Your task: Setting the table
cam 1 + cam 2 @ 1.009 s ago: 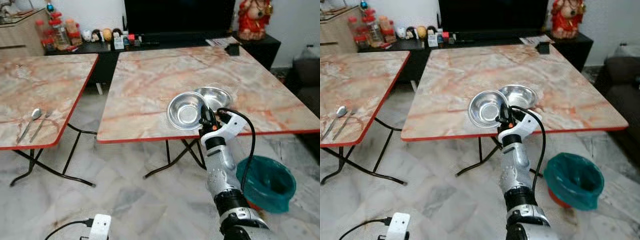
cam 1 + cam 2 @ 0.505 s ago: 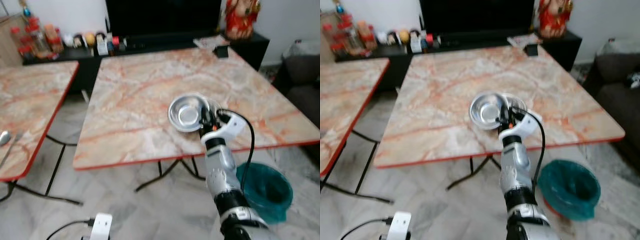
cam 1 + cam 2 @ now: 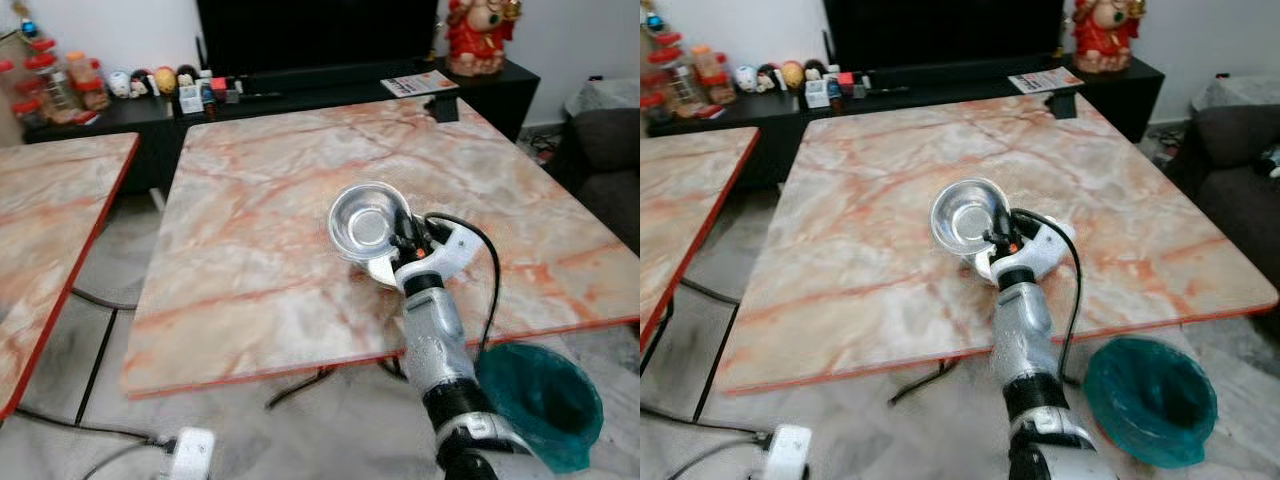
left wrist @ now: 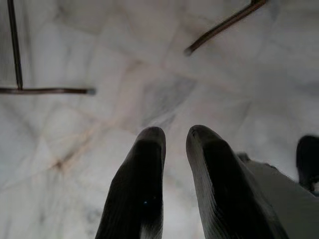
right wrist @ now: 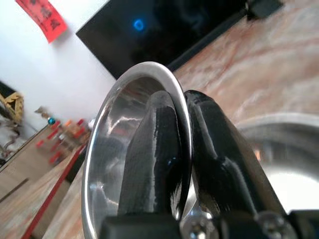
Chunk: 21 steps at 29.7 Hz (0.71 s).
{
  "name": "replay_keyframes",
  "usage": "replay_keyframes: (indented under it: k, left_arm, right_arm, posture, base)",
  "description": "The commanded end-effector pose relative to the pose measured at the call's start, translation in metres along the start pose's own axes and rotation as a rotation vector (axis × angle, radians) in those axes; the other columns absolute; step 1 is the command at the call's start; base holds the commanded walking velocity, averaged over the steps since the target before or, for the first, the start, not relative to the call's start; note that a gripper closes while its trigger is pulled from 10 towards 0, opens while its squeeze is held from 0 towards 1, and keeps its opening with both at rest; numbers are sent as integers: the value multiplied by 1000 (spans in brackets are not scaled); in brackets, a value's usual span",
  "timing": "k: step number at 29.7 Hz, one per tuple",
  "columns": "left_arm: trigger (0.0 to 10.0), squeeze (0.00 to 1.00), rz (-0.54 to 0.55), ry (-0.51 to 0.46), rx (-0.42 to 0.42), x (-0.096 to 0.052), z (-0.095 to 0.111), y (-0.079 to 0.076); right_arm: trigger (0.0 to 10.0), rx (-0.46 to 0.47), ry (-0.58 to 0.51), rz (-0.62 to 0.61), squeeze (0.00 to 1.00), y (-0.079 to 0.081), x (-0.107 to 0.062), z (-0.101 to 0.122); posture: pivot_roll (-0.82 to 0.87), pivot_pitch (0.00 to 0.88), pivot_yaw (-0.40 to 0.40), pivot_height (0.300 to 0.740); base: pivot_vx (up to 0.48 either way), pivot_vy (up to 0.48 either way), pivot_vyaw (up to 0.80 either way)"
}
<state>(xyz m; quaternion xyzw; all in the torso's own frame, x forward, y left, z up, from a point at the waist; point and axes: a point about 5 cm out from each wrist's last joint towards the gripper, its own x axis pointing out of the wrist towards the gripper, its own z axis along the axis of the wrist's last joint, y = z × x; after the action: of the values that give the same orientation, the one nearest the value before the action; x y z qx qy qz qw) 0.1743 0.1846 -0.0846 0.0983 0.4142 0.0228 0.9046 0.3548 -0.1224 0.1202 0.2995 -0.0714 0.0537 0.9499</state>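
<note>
Bowl held: steel bowl (image 3: pixel 365 222), tilted on edge, its rim pinched between the right gripper (image 5: pixel 180 144) jaws, one finger inside the wall and one outside; lifted above the middle of the marble bench (image 3: pixel 250 240).
Second bowl: another steel bowl (image 5: pixel 279 164) resting on the bench under the right gripper, on the near side of the held one, partly hidden by it in the head views.
Right jaws: narrow, clamped on the rim; a rim grip probably suits a thin-walled bowl too broad to span.
Right arm: silver forearm (image 3: pixel 432 345) reaching up from the near edge of the bench, black cable looping beside the wrist.
Left gripper (image 4: pixel 174 149): hanging idle over the marble floor (image 4: pixel 149 74) beside the bench legs, jaws narrowly parted and holding nothing.
Surroundings: teal bin (image 3: pixel 545 400) on the floor off the near right corner of the bench; a second marble bench (image 3: pixel 50 230) to its left; a television (image 3: pixel 310 30) beyond its far edge.
Stage (judged): bowl separated from its partner, not yet set at a place.
</note>
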Motion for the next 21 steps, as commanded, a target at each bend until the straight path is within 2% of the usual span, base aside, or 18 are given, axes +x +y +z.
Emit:
replay_keyframes:
  k: [1, 18, 20, 21]
  left_arm:
    - [10000, 0, 32, 12, 14, -1, -4, 13]
    - [10000, 0, 34, 10, 16, -1, -4, 14]
    - [10000, 0, 33, 8, 22, -1, -4, 15]
    - [10000, 0, 34, 8, 22, -1, -4, 15]
  right_arm:
    - [10000, 17, -7, 39, 0, 16, 5, -1]
    - [10000, 15, -76, -7, 0, 17, 6, 15]
    - [10000, 37, -143, -68, 0, 19, 5, 34]
    - [10000, 38, -145, -72, 0, 19, 5, 34]
  posture:
    - [37, 12, 34, 740]
    - [33, 16, 38, 740]
    - [26, 21, 45, 740]
    - [26, 21, 45, 740]
  base:
    - [356, 0, 0]
    - [0, 0, 0]
    - [0, 0, 0]
    - [0, 0, 0]
